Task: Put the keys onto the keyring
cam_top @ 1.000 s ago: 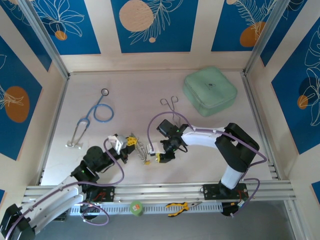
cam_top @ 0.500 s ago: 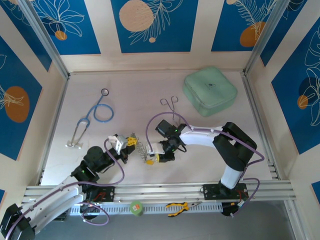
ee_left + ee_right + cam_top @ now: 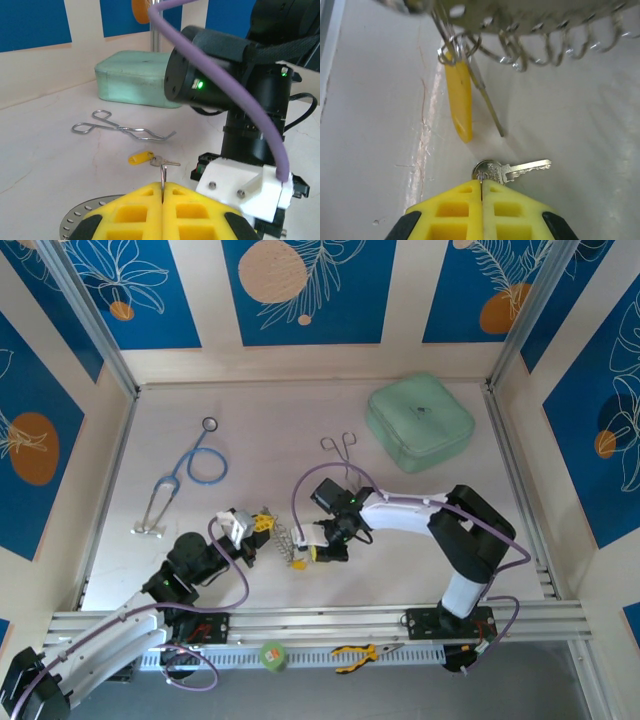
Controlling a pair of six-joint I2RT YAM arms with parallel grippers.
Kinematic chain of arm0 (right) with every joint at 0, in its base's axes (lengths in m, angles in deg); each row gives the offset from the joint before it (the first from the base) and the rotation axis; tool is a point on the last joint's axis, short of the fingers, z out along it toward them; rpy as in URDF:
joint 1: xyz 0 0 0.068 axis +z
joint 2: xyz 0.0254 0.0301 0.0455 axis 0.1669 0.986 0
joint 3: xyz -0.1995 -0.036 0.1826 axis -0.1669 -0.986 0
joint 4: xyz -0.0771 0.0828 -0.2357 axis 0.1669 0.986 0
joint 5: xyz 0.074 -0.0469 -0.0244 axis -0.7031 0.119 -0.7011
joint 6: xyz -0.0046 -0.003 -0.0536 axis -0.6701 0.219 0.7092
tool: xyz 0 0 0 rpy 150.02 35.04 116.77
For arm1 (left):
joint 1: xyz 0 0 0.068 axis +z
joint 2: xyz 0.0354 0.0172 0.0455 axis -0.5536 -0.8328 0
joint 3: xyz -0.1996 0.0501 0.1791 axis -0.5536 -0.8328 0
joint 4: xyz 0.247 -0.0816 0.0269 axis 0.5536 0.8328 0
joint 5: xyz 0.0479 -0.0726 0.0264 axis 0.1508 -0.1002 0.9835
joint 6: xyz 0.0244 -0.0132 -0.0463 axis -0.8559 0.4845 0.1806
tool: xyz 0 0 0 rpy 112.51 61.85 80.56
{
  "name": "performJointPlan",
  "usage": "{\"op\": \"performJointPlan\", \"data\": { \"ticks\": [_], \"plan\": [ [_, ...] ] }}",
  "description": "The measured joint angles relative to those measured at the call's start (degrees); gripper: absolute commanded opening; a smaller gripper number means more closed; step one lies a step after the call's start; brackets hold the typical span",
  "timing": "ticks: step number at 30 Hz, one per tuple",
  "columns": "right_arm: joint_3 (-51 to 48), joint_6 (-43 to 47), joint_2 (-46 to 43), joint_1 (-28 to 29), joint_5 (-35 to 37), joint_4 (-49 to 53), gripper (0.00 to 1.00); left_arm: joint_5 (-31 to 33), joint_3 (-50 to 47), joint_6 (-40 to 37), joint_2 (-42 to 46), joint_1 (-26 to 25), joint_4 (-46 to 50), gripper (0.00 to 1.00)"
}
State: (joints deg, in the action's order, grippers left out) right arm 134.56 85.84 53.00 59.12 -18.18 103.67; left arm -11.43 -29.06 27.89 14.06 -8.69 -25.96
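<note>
left pincer [image 3: 162, 187] — closed | right pincer [image 3: 481, 184] — closed | tips facing

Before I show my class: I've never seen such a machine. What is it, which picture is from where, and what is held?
Two robot arms stand at the near edge of a table, each ending in yellow gripper fingers. One picture looks down from above; two come from wrist cameras. On the table lie a stethoscope, forceps and a green case. The left gripper is shut on the keyring. The right gripper is shut, tips at a silver key's head; whether it grips it is unclear.
</note>
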Motion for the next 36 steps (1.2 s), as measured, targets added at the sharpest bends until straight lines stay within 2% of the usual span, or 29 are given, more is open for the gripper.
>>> {"op": "performJointPlan", "data": {
  "ticks": [7, 15, 23, 36],
  "plan": [
    [-6.1, -4.4, -14.0, -3.5, -1.0, -6.8, 0.0, -3.3, 0.5, -1.3, -6.4, 0.0, -1.7, 0.0],
    [-11.8, -6.8, -22.9, -5.1, -3.1, -13.5, 0.0, -9.5, 2.8, -2.1, -14.5, 0.0, -3.9, 0.0],
    [-12.9, -8.3, -25.4, -5.1, -7.8, -16.7, 0.0, -13.9, 4.4, -2.4, -21.5, 0.0, -8.2, 0.0],
    [-13.0, -12.0, -27.0, -4.6, -11.8, -19.9, 0.0, -15.1, 4.8, -2.5, -23.3, 0.0, -11.9, 0.0]
  ]
}}
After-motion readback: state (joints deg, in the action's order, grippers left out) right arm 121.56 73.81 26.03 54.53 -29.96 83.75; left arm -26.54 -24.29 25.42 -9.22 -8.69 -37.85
